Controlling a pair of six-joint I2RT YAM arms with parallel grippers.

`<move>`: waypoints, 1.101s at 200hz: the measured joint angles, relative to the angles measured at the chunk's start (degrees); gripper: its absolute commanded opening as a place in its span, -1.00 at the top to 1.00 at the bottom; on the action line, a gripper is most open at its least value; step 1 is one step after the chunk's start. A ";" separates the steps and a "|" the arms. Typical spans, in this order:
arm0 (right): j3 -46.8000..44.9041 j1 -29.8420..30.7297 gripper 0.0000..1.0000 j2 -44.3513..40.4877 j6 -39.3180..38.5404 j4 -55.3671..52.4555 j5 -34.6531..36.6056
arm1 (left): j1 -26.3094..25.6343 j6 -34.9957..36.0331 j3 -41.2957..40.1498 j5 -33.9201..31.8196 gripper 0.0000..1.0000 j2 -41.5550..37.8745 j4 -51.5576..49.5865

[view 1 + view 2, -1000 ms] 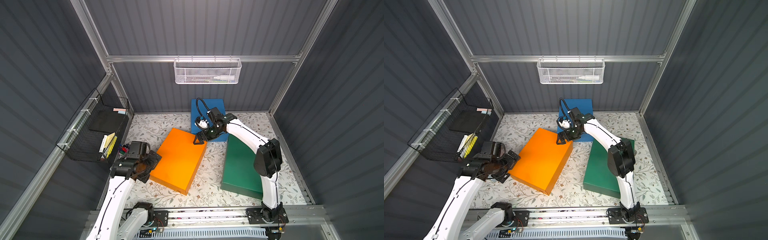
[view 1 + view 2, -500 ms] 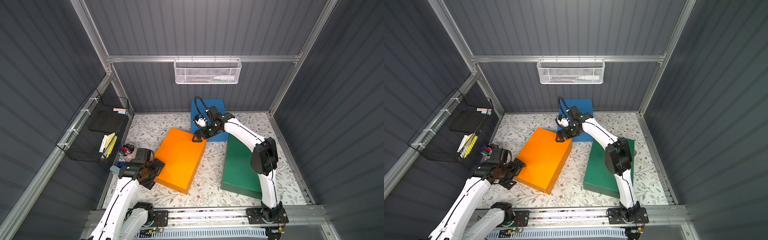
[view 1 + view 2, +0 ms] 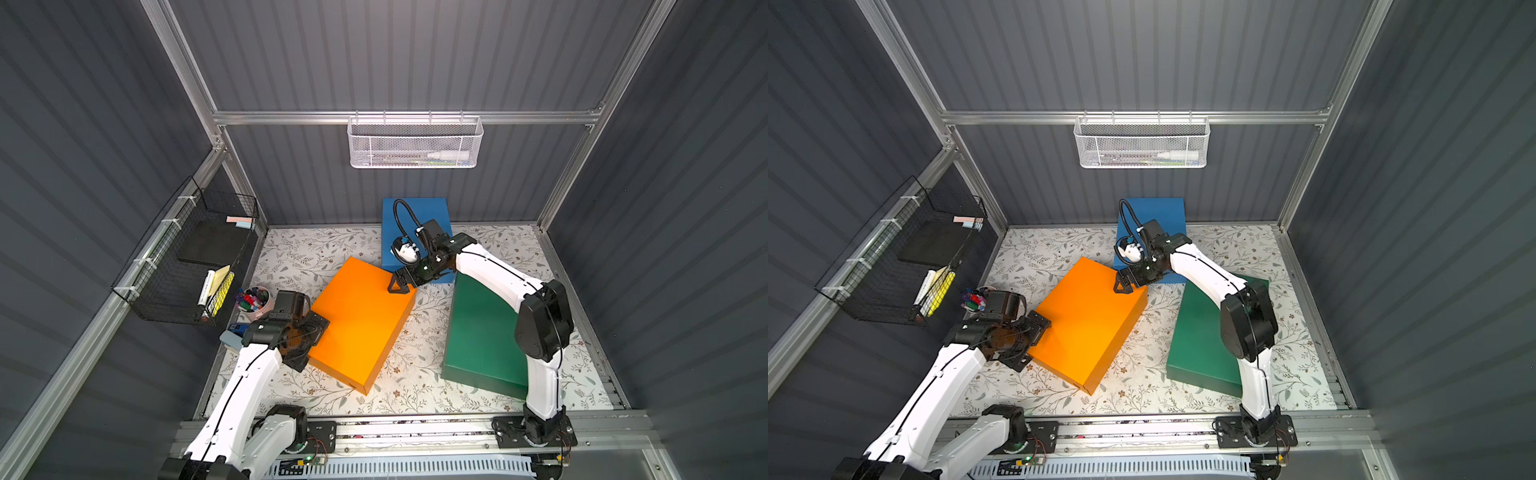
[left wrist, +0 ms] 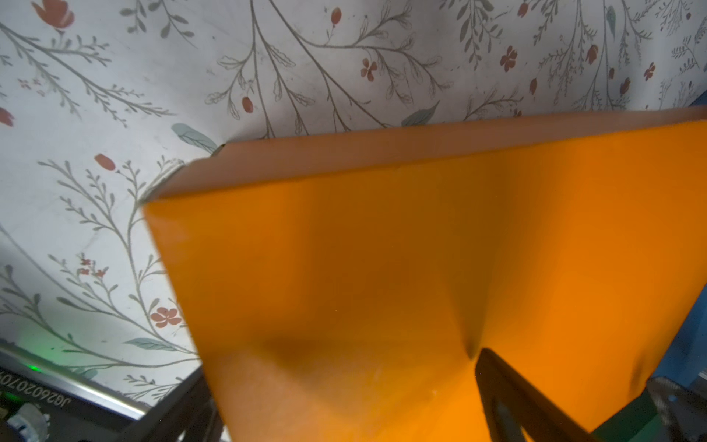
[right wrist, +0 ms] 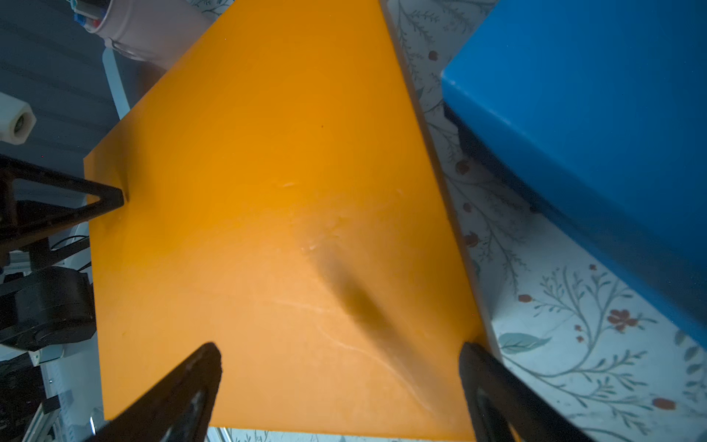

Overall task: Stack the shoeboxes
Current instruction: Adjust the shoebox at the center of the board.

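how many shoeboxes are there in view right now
3. The orange shoebox lies in the middle, the blue shoebox at the back beyond it, and the dark green shoebox on the robot's right side. None is stacked yet; no other appears hidden.

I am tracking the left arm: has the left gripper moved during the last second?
Yes. The left gripper moved away from the black wire basket, toward the front rail and the orange shoebox; the pen cup now shows.

Three shoeboxes [image 3: 361,324], two baskets [image 3: 413,141], one pen cup [image 3: 261,309]
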 measured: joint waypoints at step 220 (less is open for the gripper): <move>5.62 0.52 -0.98 6.91 3.08 -6.54 1.01 | 0.00 0.09 10.32 -10.21 -0.99 8.09 -0.20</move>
